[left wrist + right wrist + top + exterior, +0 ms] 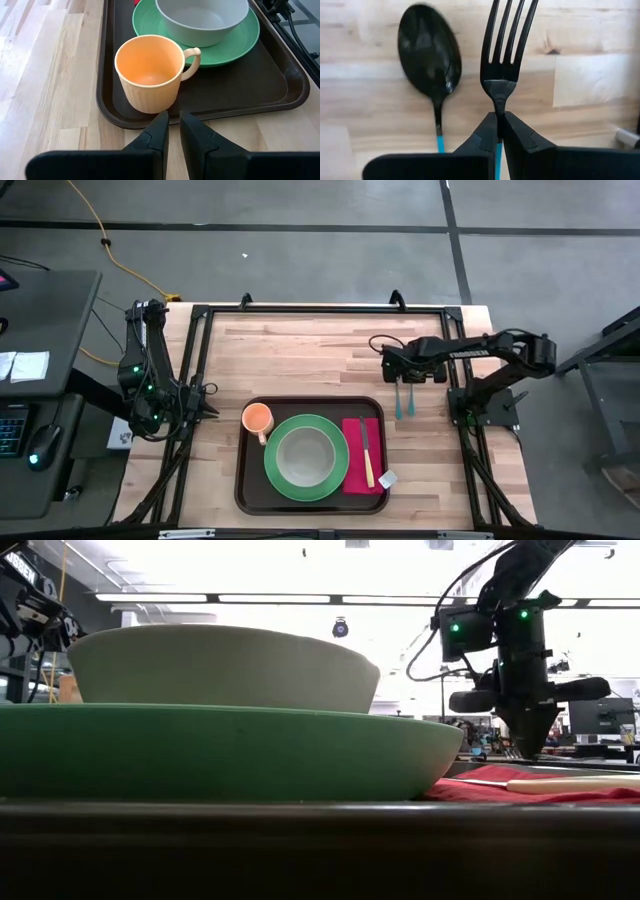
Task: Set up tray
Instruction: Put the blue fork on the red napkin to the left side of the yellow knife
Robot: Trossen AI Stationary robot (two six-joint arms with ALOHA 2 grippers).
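Tray (312,502) just beside slightly parted, empty left gripper (170,127), right gripper (499,125) pinching fork (506,47)

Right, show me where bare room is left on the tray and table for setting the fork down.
The tray is crowded: cup, green plate with bowl, red napkin carrying a knife. Only thin dark strips stay bare along its rim. The table is bare behind the tray. The right gripper pinches the fork beside the spoon.

Grey concrete floor (300,260) all around, yellow cable (110,245) snaking at 11 o'clock, dark desk (50,310) at 9, ceiling strip lights (260,598) glowing.
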